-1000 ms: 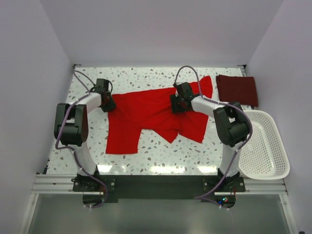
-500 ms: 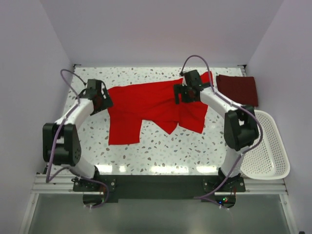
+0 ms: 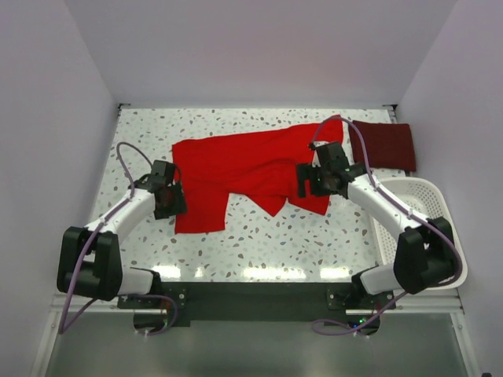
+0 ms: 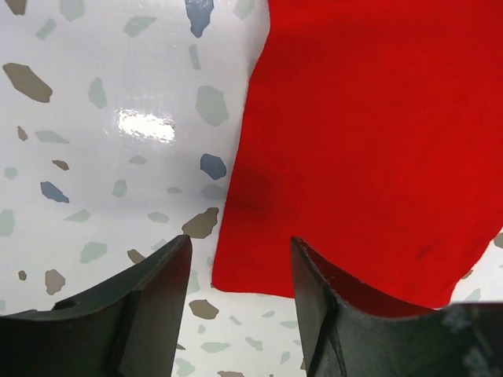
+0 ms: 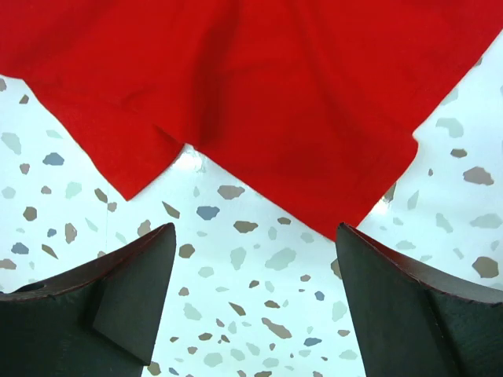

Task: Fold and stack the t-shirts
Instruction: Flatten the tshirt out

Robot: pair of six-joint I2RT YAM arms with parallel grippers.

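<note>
Maroon t-shirt [image 3: 382, 145]: folded, far right corner of counter [image 3: 259, 236]; judged done.
Bright red t-shirt [image 3: 244, 165]: lying open, mid-counter toward far edge; fold and stack outstanding.
Left tool [image 3: 169, 202]: spread, empty, at near left hem.
Right tool [image 3: 308, 181]: spread, empty, over near right hem.

The bright red t-shirt [image 3: 236, 169] is showing as matt, softly creased cloth, and the dark maroon t-shirt [image 3: 383, 145] as duller matt cloth. The worktop [image 3: 259, 236] is gleaming smooth and glossy, speckled like terrazzo. The white basket [image 3: 444, 220] is looking like perforated plastic. The left tool [image 4: 240, 267] and right tool [image 5: 255, 236] are showing matt dark fingers.
</note>
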